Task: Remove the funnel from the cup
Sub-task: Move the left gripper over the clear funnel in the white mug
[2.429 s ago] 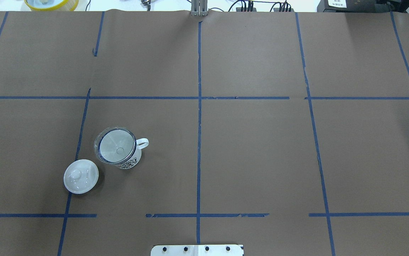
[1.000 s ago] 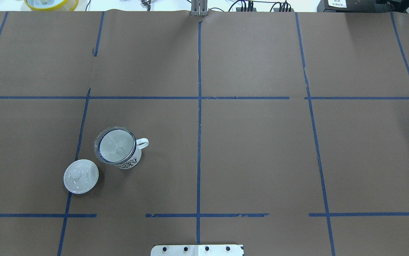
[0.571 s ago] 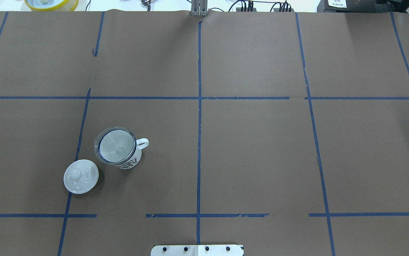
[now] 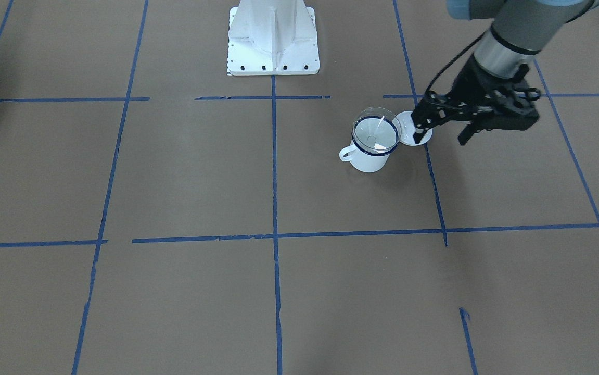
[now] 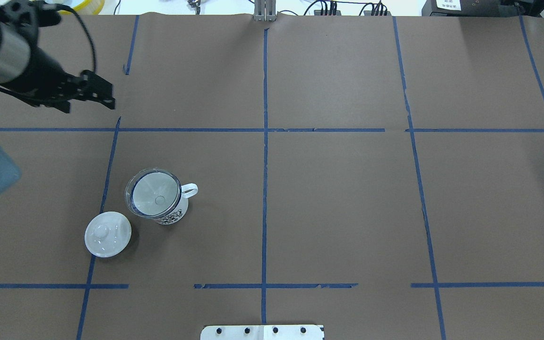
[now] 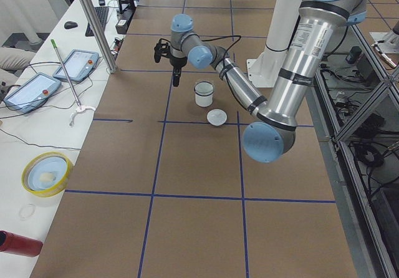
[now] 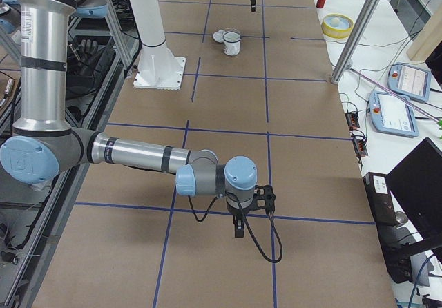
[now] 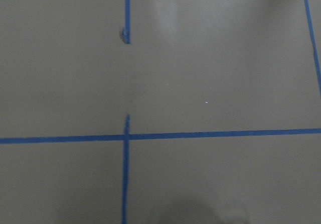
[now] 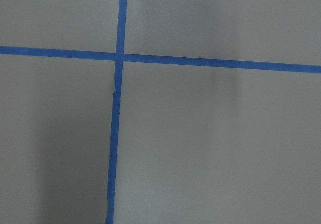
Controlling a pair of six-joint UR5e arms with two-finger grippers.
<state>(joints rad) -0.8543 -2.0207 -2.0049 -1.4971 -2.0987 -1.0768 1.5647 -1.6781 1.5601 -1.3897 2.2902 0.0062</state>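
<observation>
The white cup (image 5: pixel 171 215) with a dark blue rim stands left of the table's middle, its handle pointing right. The clear funnel (image 5: pixel 153 192) sits in its mouth with the spout down. Both also show in the front-facing view: the cup (image 4: pixel 369 161) and the funnel (image 4: pixel 376 133). My left gripper (image 5: pixel 88 106) is open and empty, well above the table, beyond and to the left of the cup. The front-facing view (image 4: pixel 440 139) shows it too. My right gripper (image 7: pixel 238 228) shows only in the exterior right view and at the top edge of the exterior left view, far from the cup. I cannot tell whether it is open or shut.
A white domed lid with a knob (image 5: pixel 107 234) lies on the brown paper just near-left of the cup. A yellow-rimmed bowl (image 5: pixel 68 4) sits past the far left edge. The robot's white base plate (image 4: pixel 273 57) is at the near edge. Both wrist views show only paper and blue tape.
My left arm has swung in from the left edge of the overhead view, where no arm showed before. The cup, funnel and lid have not moved.
</observation>
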